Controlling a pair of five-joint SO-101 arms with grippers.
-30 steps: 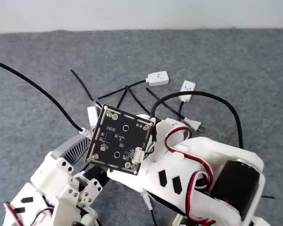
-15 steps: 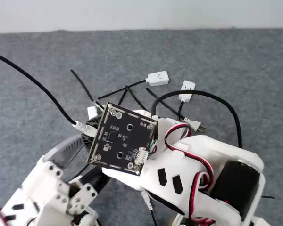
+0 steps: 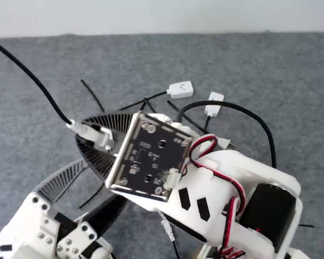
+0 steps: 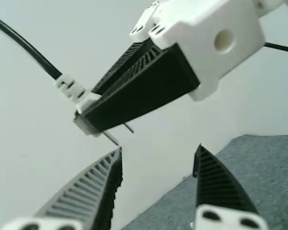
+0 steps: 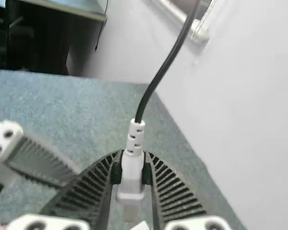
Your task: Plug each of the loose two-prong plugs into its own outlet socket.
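Observation:
My right gripper (image 5: 131, 168) is shut on a white two-prong plug (image 5: 130, 165) whose black cable runs up and away. In the high view this plug (image 3: 92, 135) is held off the carpet between the right gripper's (image 3: 79, 133) dark ribbed fingers. The left wrist view looks up at the plug's two prongs (image 4: 118, 137) sticking out past those fingers. Just below them my left gripper (image 4: 158, 153) stands open and holds nothing. Two white outlet sockets (image 3: 180, 89) (image 3: 214, 103) lie on the carpet behind the arms. Another loose plug (image 3: 224, 143) lies beside the right arm.
Several black cables (image 3: 259, 121) cross and loop over the grey carpet around the sockets. The right arm's body and its camera board (image 3: 151, 156) hide the carpet's middle. A pale wall (image 3: 162, 16) runs along the far edge.
The right gripper has swung up and to the left with the plug, and its wrist has turned. The left arm has moved back toward the lower left, away from the plug.

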